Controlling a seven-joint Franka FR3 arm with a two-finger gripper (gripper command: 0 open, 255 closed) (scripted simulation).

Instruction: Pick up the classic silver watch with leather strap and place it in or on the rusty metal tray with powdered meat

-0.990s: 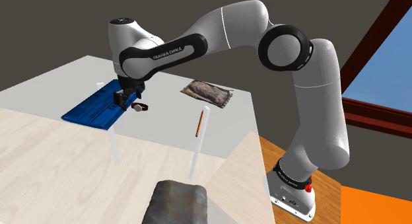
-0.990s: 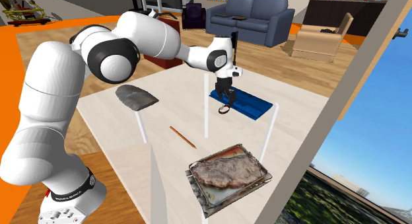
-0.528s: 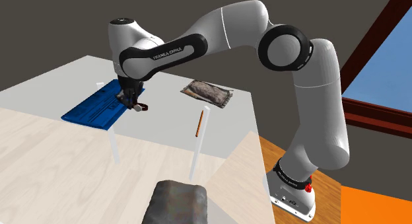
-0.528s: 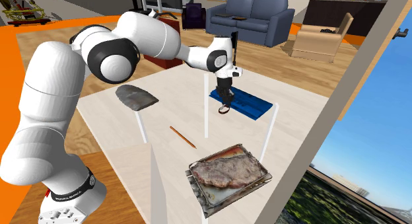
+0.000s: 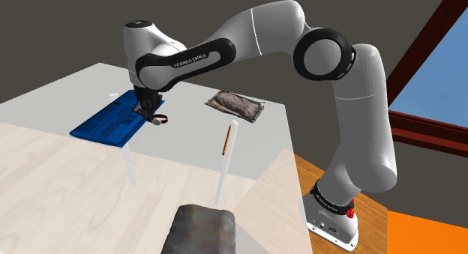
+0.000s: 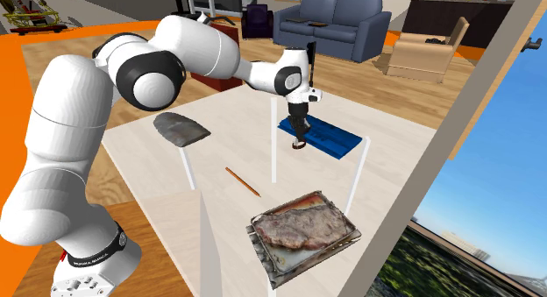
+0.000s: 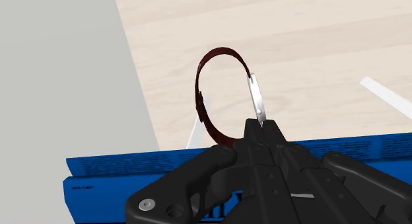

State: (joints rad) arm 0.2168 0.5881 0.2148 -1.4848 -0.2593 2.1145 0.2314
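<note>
The watch (image 7: 206, 104) has a dark reddish-brown strap bent into a loop and a thin silver case (image 7: 257, 100). My black gripper (image 7: 261, 127) is shut on the case edge, and the loop sticks out past the fingertips. In the shoulder view the gripper (image 5: 148, 114) points down beside the blue flat box, with the watch (image 5: 158, 120) at its tips just over the table. In the second exterior view the watch (image 6: 300, 144) hangs under the gripper (image 6: 301, 136). The rusty tray (image 5: 236, 105) with brownish meat lies toward the table's far corner, apart from the hand; it is also the tray (image 6: 304, 228) near that view's bottom.
A blue flat box (image 5: 105, 122) lies right beside the gripper. A brown pencil (image 5: 226, 140) lies between the watch and the tray. A dark grey lump (image 5: 204, 228) sits near the stand side. Thin white posts (image 5: 224, 162) stand under the clear table top. A sofa (image 6: 331, 19) is beyond.
The fingers have gone from wide open to shut on the watch's case. The hand came down slightly onto it, and the watch now sits a touch higher.
</note>
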